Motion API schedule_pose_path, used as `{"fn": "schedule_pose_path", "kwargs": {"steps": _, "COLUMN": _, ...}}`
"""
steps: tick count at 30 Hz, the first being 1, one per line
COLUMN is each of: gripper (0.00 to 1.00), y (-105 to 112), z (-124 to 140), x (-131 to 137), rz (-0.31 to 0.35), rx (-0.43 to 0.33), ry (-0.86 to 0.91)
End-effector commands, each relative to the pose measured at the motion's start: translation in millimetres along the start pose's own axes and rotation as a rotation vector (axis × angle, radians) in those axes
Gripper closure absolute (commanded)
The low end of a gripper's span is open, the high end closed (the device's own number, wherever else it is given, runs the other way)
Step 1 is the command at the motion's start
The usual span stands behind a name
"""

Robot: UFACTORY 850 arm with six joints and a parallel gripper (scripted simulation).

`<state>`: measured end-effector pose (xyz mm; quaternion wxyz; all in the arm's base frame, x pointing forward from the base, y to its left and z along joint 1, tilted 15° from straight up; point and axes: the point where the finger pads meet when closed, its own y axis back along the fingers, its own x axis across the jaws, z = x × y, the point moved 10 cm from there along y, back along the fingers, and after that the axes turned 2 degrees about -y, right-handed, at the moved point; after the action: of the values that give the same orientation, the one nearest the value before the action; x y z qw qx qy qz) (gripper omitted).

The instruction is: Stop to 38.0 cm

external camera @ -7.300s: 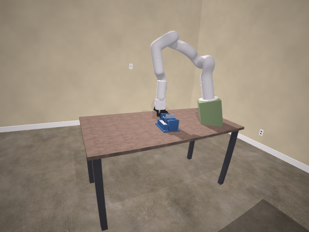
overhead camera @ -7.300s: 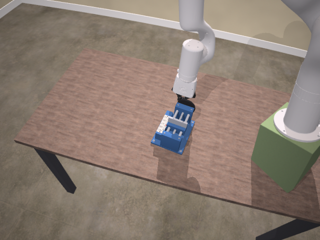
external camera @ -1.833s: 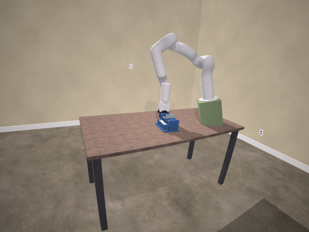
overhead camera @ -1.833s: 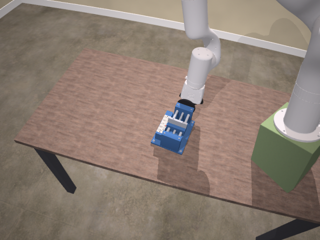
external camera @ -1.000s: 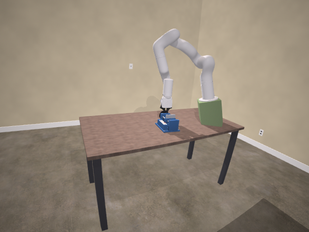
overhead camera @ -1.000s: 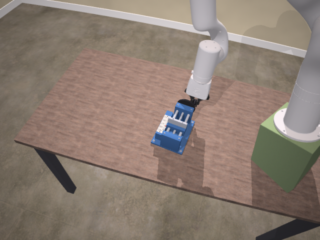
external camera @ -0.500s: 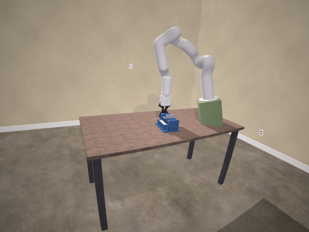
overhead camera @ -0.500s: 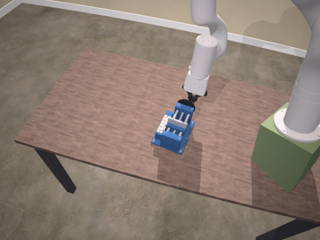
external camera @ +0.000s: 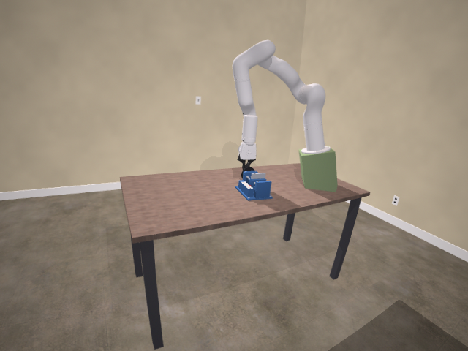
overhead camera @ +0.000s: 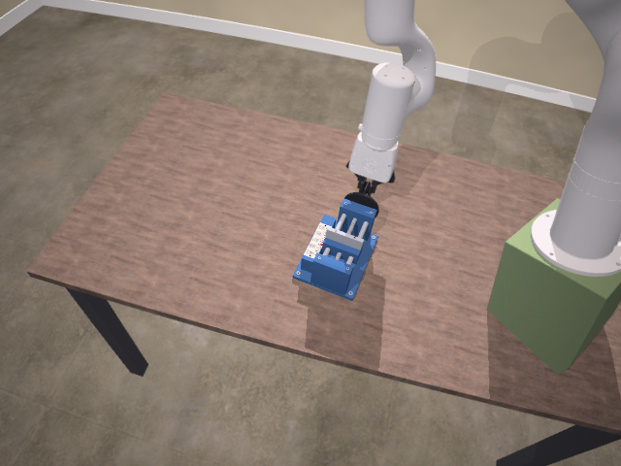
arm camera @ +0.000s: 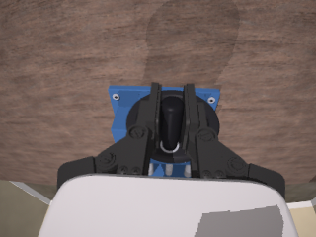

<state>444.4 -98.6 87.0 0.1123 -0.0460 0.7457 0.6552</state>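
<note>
Your gripper (arm camera: 173,133) is clamped tight on the handwheel (overhead camera: 362,199) knob (upper end of the blue fixture (overhead camera: 335,273)), its rods running toward lower left.

A bare test room: beige walls (external camera: 113,75), concrete floor (external camera: 246,295), lone wooden table (external camera: 181,204).

Table top (overhead camera: 200,200) showing brown wood grain, matt. Blue fixture body (overhead camera: 335,273) looking like smooth matt plastic; rods (overhead camera: 351,226) and stop bar (overhead camera: 343,239) reading as pale grey metal. Handwheel (arm camera: 172,121) appearing glossy black. Arm shell (external camera: 249,94) looking smooth white, satin. Pedestal (overhead camera: 546,301) showing flat matt green.
</note>
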Motion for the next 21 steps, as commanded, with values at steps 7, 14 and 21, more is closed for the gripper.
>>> {"fn": "schedule_pose_path", "kwargs": {"steps": 7, "gripper": 0.94, "y": -3, "z": 0, "x": -12, "rz": 0.001, "rx": 0.001, "ry": 0.000}}
{"fn": "schedule_pose_path", "kwargs": {"steps": 14, "gripper": 0.94, "y": -7, "z": 1, "x": -19, "rz": 0.001, "rx": 0.001, "ry": 0.000}}
{"fn": "schedule_pose_path", "kwargs": {"steps": 21, "gripper": 0.94, "y": -12, "z": 1, "x": -23, "rz": 0.001, "rx": 0.001, "ry": 0.000}}
